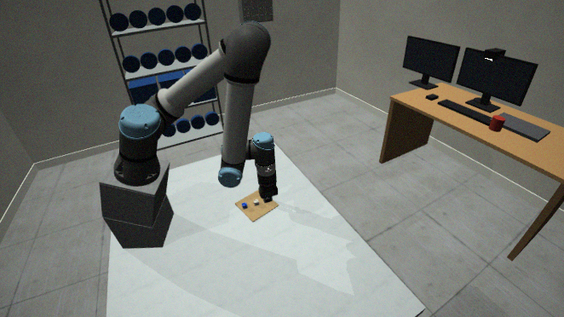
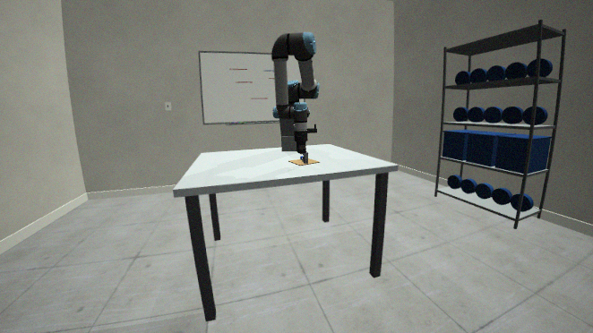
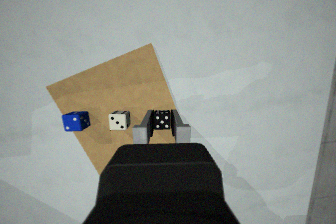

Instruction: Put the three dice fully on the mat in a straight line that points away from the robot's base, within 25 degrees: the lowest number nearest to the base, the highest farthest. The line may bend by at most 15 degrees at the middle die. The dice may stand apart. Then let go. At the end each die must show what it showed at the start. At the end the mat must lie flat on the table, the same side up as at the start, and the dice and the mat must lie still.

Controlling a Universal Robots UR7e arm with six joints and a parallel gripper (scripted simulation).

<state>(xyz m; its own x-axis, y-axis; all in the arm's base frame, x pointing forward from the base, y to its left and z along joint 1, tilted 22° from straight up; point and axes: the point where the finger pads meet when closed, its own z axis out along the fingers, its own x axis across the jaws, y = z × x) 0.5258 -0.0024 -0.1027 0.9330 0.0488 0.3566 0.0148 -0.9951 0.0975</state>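
The black die (image 3: 162, 119) stands on the tan mat (image 3: 116, 85) near its edge, in a row with the white die (image 3: 119, 120) and the blue die (image 3: 75, 121). The jaws flank it, spread slightly wider than the die, with thin gaps on both sides. The mat lies flat on the white counter (image 3: 249, 60).

Black die (image 3: 162, 119) — lower part in view

High top view, distant exterior view, close downward wrist view, all sharing mat (image 3: 114, 95)
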